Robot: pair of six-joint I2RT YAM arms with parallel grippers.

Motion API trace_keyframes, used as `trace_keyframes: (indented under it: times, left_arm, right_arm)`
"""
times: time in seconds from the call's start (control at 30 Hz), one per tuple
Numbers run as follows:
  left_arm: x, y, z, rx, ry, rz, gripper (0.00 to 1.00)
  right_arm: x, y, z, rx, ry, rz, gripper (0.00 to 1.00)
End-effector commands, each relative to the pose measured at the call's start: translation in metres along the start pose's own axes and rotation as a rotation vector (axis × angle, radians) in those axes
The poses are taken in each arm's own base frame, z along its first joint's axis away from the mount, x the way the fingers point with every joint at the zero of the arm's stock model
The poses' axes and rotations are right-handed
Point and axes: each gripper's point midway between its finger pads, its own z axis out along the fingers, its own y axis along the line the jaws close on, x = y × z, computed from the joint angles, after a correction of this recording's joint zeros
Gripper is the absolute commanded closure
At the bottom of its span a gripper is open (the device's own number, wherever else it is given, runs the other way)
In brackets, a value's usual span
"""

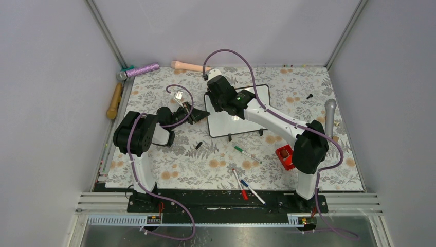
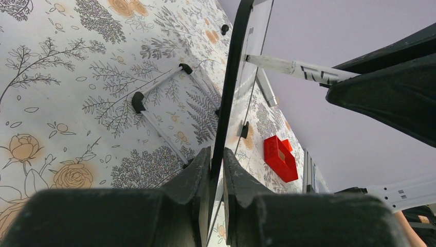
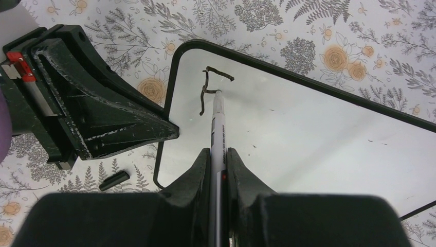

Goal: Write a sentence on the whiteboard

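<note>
The whiteboard stands on legs above the floral cloth at mid-table. My left gripper is shut on its left edge; in the left wrist view the jaws clamp the black frame. My right gripper hovers over the board's top left corner, shut on a marker. The marker's tip touches the whiteboard. Of the sentence, only a black letter "F" shows beside the tip. The left gripper shows at the board's edge in the right wrist view.
A green marker, a red marker and a blue marker lie in front. A red box sits near the right arm, a black cap near the left. A purple microphone, a wooden handle and a grey cylinder line the edges.
</note>
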Motion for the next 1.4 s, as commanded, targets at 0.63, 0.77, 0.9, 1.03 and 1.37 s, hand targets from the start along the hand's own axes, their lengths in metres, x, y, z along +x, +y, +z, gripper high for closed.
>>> trace_keyframes:
  times: [0.63, 0.77, 0.9, 1.03, 1.37]
  left_arm:
    - [-0.012, -0.023, 0.001, 0.070, -0.028, 0.085, 0.96]
    - [-0.013, -0.024, 0.000, 0.071, -0.029, 0.087, 0.97]
    - [-0.013, -0.024, 0.001, 0.071, -0.029, 0.087, 0.97]
    - [-0.013, -0.025, 0.001, 0.073, -0.029, 0.087, 0.96]
    - [-0.012, -0.026, 0.001, 0.074, -0.028, 0.086, 0.97]
  right_arm:
    - [-0.027, -0.006, -0.043, -0.042, -0.137, 0.047, 1.00]
    - [-0.025, -0.006, -0.050, -0.060, -0.153, 0.050, 1.00]
    - [-0.017, -0.011, -0.049, -0.040, -0.141, 0.049, 1.00]
    - [-0.008, -0.017, -0.044, -0.001, -0.109, 0.039, 1.00]
    - [-0.003, -0.017, -0.031, 0.029, -0.062, 0.023, 1.00]
